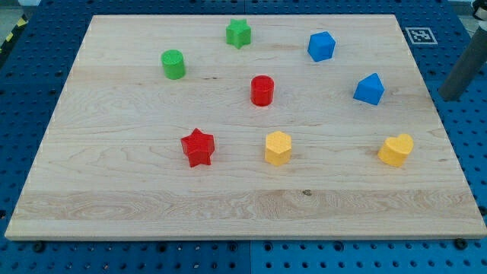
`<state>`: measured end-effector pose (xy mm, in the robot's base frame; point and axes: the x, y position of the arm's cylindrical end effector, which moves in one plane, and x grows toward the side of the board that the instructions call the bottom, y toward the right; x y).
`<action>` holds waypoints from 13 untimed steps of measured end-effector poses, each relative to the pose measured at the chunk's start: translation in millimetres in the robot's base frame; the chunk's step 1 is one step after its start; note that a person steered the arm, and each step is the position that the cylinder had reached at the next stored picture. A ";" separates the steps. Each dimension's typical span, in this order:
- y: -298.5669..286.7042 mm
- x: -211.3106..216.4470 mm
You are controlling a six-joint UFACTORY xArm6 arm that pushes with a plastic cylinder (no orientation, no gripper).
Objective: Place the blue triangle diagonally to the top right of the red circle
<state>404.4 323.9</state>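
Blue triangle [369, 89] at 3 o'clock from the red circle [262, 90], well apart.
My tip [450, 98], the end of a bare rod end effector grasping nothing, stands at its 3 o'clock, just off the surface [228, 205], touching no block.

My tip [450, 97] rests off the board's [114, 190] right edge, near the blue triangle [369, 89], well right of the red circle [262, 90]
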 end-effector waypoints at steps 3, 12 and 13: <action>-80.0 10.6; -161.0 -15.9; -162.3 -15.6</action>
<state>388.8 161.6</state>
